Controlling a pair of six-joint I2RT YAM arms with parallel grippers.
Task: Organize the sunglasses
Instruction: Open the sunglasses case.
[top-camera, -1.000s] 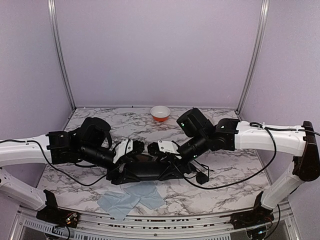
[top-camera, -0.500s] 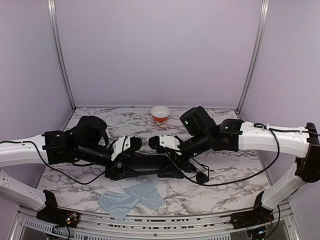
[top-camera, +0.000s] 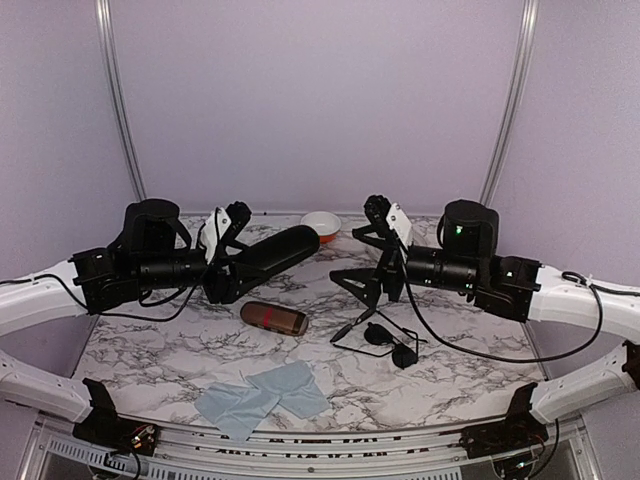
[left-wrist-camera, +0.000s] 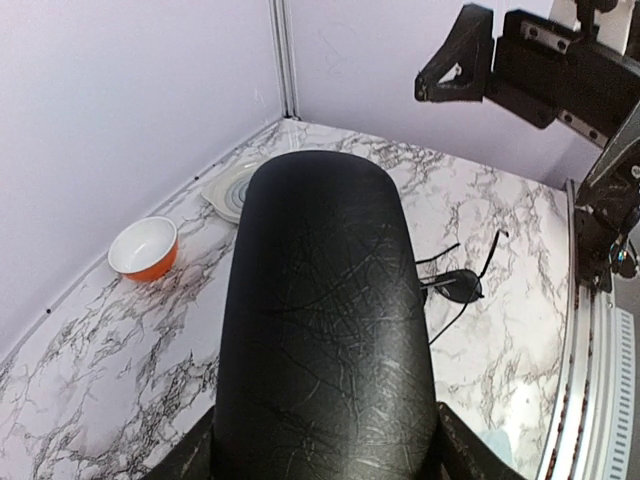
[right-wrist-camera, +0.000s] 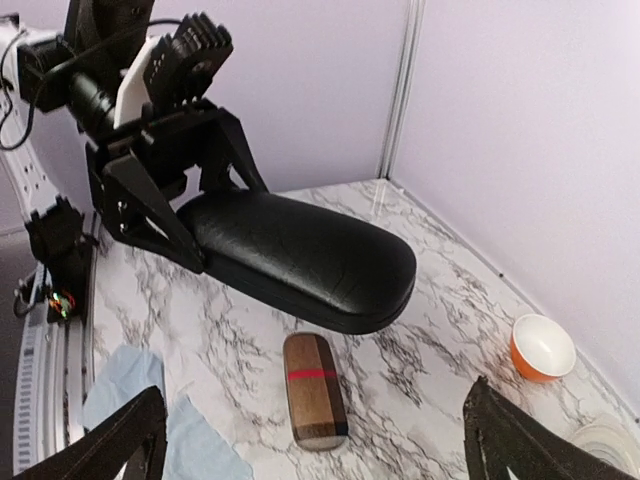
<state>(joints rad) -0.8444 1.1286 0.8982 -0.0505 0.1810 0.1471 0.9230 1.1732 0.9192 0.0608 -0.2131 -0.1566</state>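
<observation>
Marbled white bench (top-camera: 160, 350) spreads between lilac walls. We see the left pincer (top-camera: 232, 275) clamped on one end of the glossy black case (top-camera: 275, 252), which it holds tilted in the air, clear of the bench. Our right pincer (top-camera: 365, 283) stands wide apart with nothing between its fingers, raised opposite the free end of that case. We find the sunglasses (top-camera: 385, 334) lying on the bench right of centre, on the near side of the right pincer and touched by neither arm, their slim arms splayed. The brown plaid case (top-camera: 273, 318) with its red stripe lies flat on the bench, roughly below the raised case. Pale blue cloth (top-camera: 262, 392) lies near the front edge, and an orange bowl (top-camera: 320, 226) sits by the back wall.
</observation>
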